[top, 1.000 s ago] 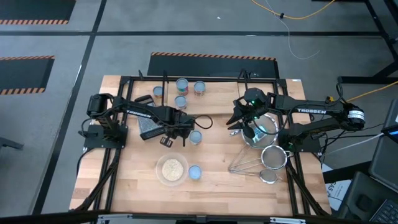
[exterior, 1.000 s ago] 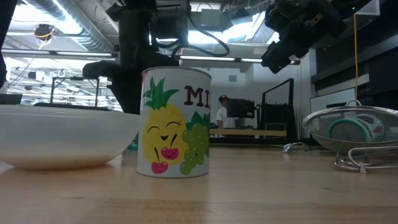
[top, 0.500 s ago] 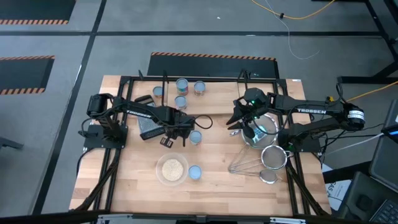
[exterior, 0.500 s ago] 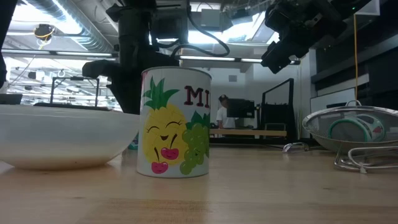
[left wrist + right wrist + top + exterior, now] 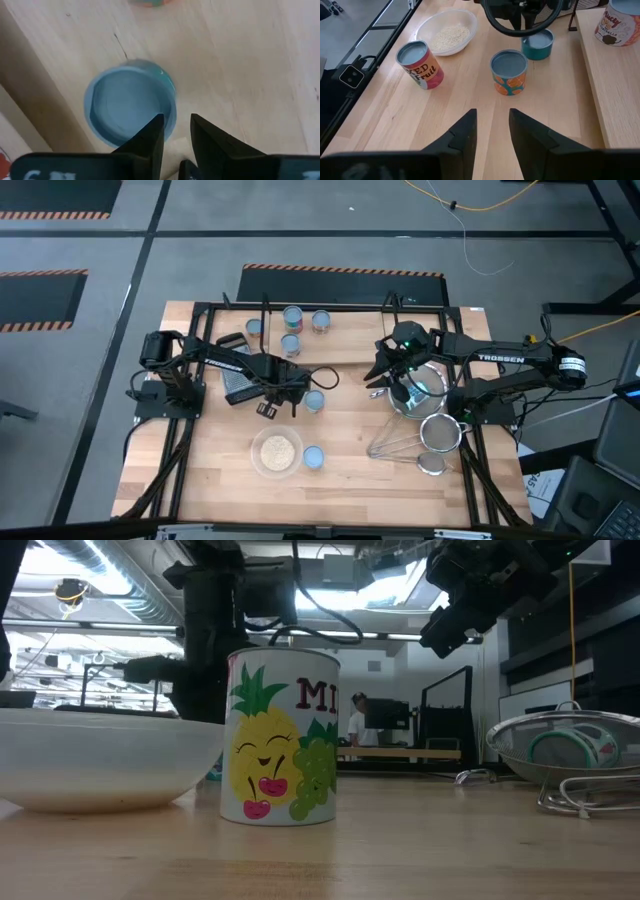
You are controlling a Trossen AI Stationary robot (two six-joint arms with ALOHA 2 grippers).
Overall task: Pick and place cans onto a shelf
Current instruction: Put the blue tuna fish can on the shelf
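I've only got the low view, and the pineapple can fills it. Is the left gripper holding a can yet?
Observer: No. In its wrist view the left gripper is empty, jaws slightly apart, with a blue-topped can by its fingertips.
Operator: And the right one?
Observer: The right gripper is empty too, and faces an orange can.
Operator: Any other cans?
Observer: From above, four cans sit grouped near the table's far edge.

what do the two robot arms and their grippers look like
Both arms are dark, nearly black, jointed links carrying white "TROSSEN" lettering in the high view. The left gripper has two flat black fingers that taper toward the tips; the right gripper has the same pair. Black cable loops off the left arm near its wrist, and green lights glow at the right arm's wrist.
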